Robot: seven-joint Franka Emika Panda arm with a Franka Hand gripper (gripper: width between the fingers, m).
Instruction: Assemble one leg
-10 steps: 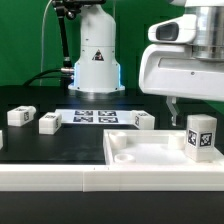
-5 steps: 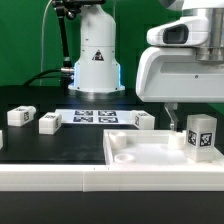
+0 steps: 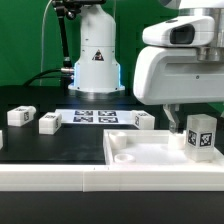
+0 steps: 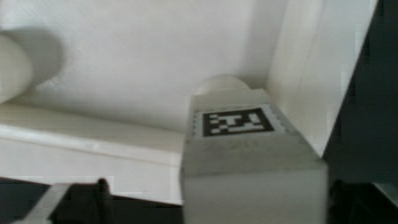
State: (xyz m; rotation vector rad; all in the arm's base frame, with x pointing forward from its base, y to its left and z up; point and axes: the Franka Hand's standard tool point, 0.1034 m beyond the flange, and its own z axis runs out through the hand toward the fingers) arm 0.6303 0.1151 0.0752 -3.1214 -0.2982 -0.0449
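A leg (image 3: 202,137), a white post with a black-and-white tag, stands upright in the near corner of the large white panel (image 3: 150,150) at the exterior view's right. My gripper (image 3: 188,122) hangs over it, one finger (image 3: 172,120) showing just beside the leg. In the wrist view the leg (image 4: 246,150) stands between my dark fingers (image 4: 75,195), with a gap on at least one side. The gripper (image 4: 222,205) is open and holds nothing. Four more legs lie on the black table: three at the left (image 3: 18,116) (image 3: 49,123) and one behind the panel (image 3: 143,120).
The marker board (image 3: 95,117) lies flat in front of the robot's base (image 3: 96,62). The panel has raised rims and a round socket (image 3: 122,155) at its near left corner. A white ledge (image 3: 60,180) runs along the table's front edge.
My gripper has shifted a little toward the exterior view's left. The upright leg and the loose legs have not moved.
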